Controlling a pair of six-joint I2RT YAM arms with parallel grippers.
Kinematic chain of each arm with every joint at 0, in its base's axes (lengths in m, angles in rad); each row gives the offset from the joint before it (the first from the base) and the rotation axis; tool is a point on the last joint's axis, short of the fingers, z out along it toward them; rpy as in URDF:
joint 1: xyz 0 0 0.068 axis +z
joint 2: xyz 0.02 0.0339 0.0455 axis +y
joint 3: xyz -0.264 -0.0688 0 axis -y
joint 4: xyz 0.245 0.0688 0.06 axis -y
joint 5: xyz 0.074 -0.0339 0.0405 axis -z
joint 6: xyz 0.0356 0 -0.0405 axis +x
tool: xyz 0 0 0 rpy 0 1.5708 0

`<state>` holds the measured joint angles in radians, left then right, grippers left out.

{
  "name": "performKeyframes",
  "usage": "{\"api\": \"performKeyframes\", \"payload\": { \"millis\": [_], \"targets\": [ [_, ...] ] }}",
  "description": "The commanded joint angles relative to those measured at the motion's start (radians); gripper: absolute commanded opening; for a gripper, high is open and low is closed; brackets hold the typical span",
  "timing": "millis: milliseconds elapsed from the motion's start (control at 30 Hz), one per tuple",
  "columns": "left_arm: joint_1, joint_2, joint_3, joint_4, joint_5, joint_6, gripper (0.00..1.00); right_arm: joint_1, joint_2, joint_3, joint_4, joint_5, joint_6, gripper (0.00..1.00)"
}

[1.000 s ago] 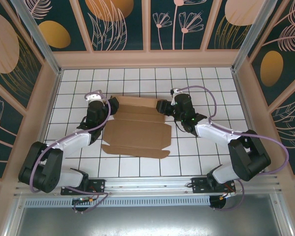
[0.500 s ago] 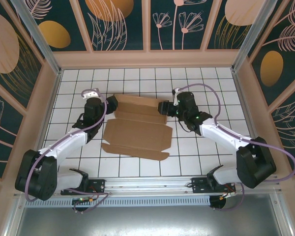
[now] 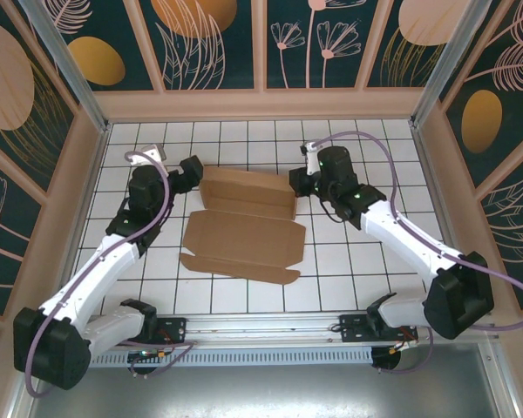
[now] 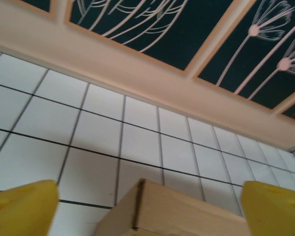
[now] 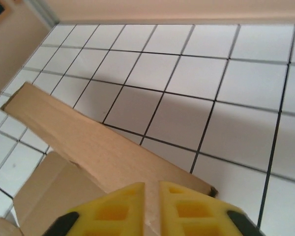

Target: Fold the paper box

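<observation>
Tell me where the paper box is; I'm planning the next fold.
Top external view: the paper box lies centrally on the tiled table, its far flap between the left gripper and the right gripper.

paper box (image 4: pixel 187 211) cropped at the bottom, left fingers (image 4: pixel 22 206) clipped at corners, right fingertips (image 5: pixel 118 209) perhaps hiding its edge

White tiled floor (image 3: pixel 244 139) here, thin black grid lines, evenly lit. Along the far wall (image 3: pixel 218 43), dark teal panels with pale flowers, leaves and golden ovals (image 3: pixel 96 59), framed in light wood. Same pattern on the left wall (image 3: pixel 17 131) and the right wall (image 3: pixel 497 131). Metal posts (image 3: pixel 65 61) in the far corners, an aluminium rail (image 3: pixel 270 326) along the near edge.
</observation>
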<state>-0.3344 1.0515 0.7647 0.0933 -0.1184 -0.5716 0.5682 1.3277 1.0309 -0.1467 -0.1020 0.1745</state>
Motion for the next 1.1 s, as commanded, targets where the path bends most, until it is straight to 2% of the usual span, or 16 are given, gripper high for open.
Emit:
{"api": "performKeyframes", "payload": {
  "millis": [0, 100, 167, 333, 467, 833, 1067],
  "targets": [
    [0.012, 0.035, 0.028, -0.023, 0.198, -0.055, 0.98, 0.022, 0.056, 0.056, -0.069, -0.026, -0.032, 0.0],
    [0.012, 0.059, 0.042, -0.015, 0.317, -0.056, 0.98, 0.021, 0.098, 0.078, -0.084, -0.018, -0.032, 0.0],
    [0.012, 0.047, 0.029, 0.007, 0.327, -0.055, 0.98, 0.02, 0.13, 0.094, -0.098, -0.002, -0.028, 0.0],
    [0.011, 0.008, 0.015, -0.013, 0.216, -0.014, 0.99, 0.006, 0.196, 0.117, -0.103, 0.015, -0.005, 0.0],
    [0.012, -0.036, -0.033, 0.003, 0.119, -0.041, 0.99, -0.001, 0.246, 0.142, -0.113, 0.018, 0.007, 0.0],
    [0.011, -0.07, -0.039, -0.027, 0.068, -0.054, 0.98, -0.016, 0.349, 0.186, -0.126, -0.006, 0.026, 0.0],
    [0.011, -0.068, 0.029, -0.097, 0.01, -0.048, 0.99, -0.083, 0.416, 0.207, -0.113, -0.01, 0.027, 0.0]
  ]
}}
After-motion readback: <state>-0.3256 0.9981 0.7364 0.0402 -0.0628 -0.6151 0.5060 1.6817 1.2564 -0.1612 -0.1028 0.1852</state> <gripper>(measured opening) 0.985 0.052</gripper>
